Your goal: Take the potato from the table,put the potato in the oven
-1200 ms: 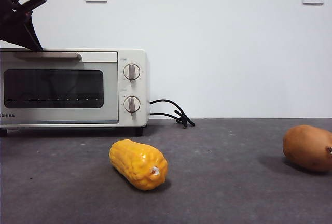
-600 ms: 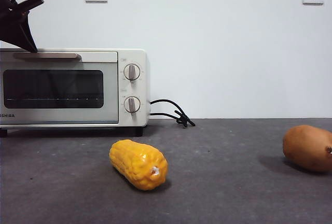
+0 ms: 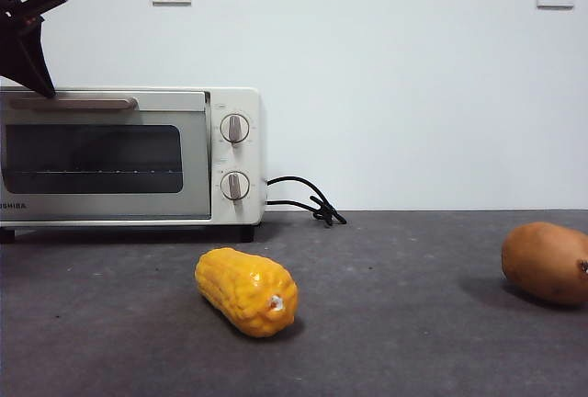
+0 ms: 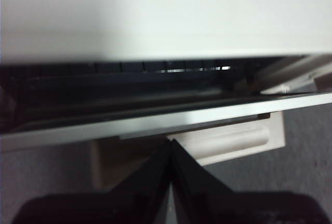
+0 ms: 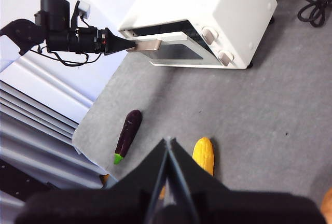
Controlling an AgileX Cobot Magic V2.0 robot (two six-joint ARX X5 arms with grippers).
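The orange-brown potato [image 3: 547, 262] lies on the dark grey table [image 3: 395, 333] at the far right, and neither gripper is near it. At the left stands the cream-white oven [image 3: 231, 103], its dark glass door a little ajar at the top. My left gripper [image 3: 43, 85] is shut, with its tip against the left end of the door's bar handle [image 3: 78, 103]. The left wrist view shows those jaws [image 4: 170, 145] pressed together at the handle [image 4: 228, 142], with a dark gap into the oven beyond. My right gripper [image 5: 167, 143] is shut and empty, high above the table.
A bright yellow corn cob [image 3: 246, 291] lies in the middle, in front of the oven. A dark purple eggplant [image 5: 128, 130] rests near the table's edge. The oven's black cord [image 3: 303, 199] trails behind it on the right. White wall with two sockets.
My left gripper has moved slightly left with the handle, and the oven door's top edge has tipped outward a little. Corn and potato have not moved.
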